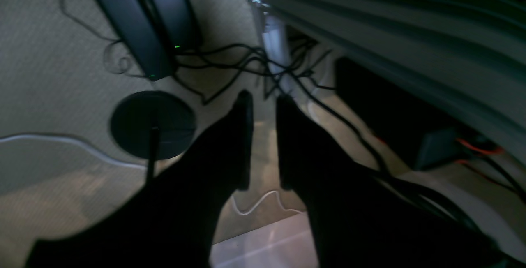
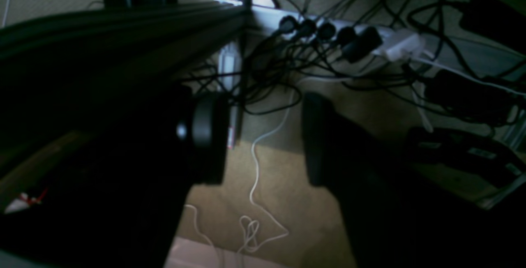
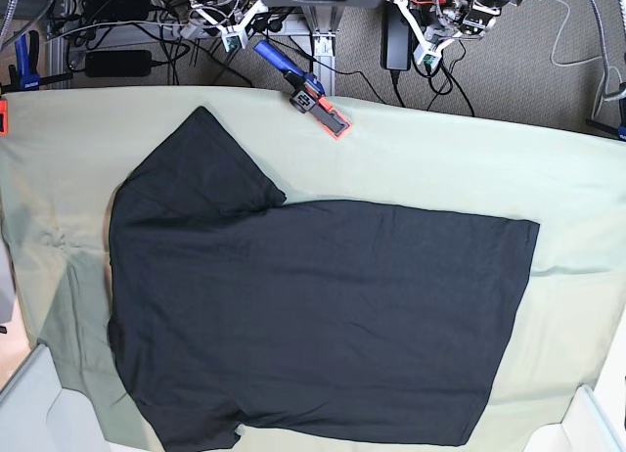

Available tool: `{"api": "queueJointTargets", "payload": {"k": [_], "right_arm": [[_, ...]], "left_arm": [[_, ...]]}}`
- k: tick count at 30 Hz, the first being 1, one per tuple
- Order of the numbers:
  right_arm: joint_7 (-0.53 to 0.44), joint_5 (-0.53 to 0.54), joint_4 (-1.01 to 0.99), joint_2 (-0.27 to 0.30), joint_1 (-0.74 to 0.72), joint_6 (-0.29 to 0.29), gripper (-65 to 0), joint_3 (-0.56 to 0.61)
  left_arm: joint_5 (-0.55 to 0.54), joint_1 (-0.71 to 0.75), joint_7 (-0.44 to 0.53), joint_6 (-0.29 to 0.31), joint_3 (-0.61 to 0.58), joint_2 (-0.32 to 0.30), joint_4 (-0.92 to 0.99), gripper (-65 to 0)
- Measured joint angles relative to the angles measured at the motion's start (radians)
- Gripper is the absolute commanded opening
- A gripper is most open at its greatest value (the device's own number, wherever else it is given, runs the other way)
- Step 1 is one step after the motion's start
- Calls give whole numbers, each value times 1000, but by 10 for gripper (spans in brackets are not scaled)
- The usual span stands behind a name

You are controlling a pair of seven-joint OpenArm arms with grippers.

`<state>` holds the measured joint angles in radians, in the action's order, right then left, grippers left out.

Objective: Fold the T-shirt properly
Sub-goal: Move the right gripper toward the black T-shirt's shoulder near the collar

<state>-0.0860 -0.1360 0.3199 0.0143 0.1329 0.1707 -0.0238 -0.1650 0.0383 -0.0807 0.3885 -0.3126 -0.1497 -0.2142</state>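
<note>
T-shirt (image 3: 313,315): black, plain side up, spread flat across the middle of the pale green table cloth (image 3: 577,198), collar end toward the left edge and hem toward the right edge
Sleeves: one sleeve lies out toward the far left corner of the table cloth; the other reaches the near edge, partly cut off by the picture
Folds made: none visible; body and sleeves lie as a single layer with only small wrinkles
Left gripper (image 1: 263,140): jaws a narrow gap apart with nothing between them, held off the table cloth and looking down at floor and cables
Right gripper (image 2: 263,136): jaws standing wide apart and empty, also off the table cloth, above a power strip (image 2: 349,33) and tangled cables
Arms in the base view: neither gripper shows over the shirt; only parts of the rig show beyond the far edge
Clamp (image 3: 308,90): blue and orange, on the far edge of the table cloth, well apart from the shirt's body
Progress: by my judgement the task stands at its very start; the shirt is laid out ready
Left to do: every fold remains, likely the sleeves and sides inward, then the length doubled over
Caution: the near sleeve sits at the edge, so a grip there may be awkward
</note>
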Motion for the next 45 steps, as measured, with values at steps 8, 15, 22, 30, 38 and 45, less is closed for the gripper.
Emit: {"api": "queueJointTargets", "payload": {"k": [8, 15, 22, 30, 38, 45], "right_arm": [[0, 0, 0, 0, 0, 0, -353, 0], [0, 0, 0, 11, 0, 0, -353, 0], [-4, 0, 37, 34, 15, 0, -353, 0], [-1, -109, 193, 38, 135, 0, -353, 0], [35, -80, 455, 95, 339, -6, -353, 0], [78, -44, 730, 198, 528, -14, -353, 0]], "left_arm": [[0, 0, 11, -8, 0, 0, 0, -510], [-5, 20, 14, -8, 0, -34, -77, -510], [-7, 102, 14, -8, 0, -47, -195, -510], [-6, 197, 18, -9, 0, -54, -346, -510], [-116, 318, -16, 173, 159, -133, -575, -510], [-123, 458, -87, 196, 257, -208, -867, -509]]}}
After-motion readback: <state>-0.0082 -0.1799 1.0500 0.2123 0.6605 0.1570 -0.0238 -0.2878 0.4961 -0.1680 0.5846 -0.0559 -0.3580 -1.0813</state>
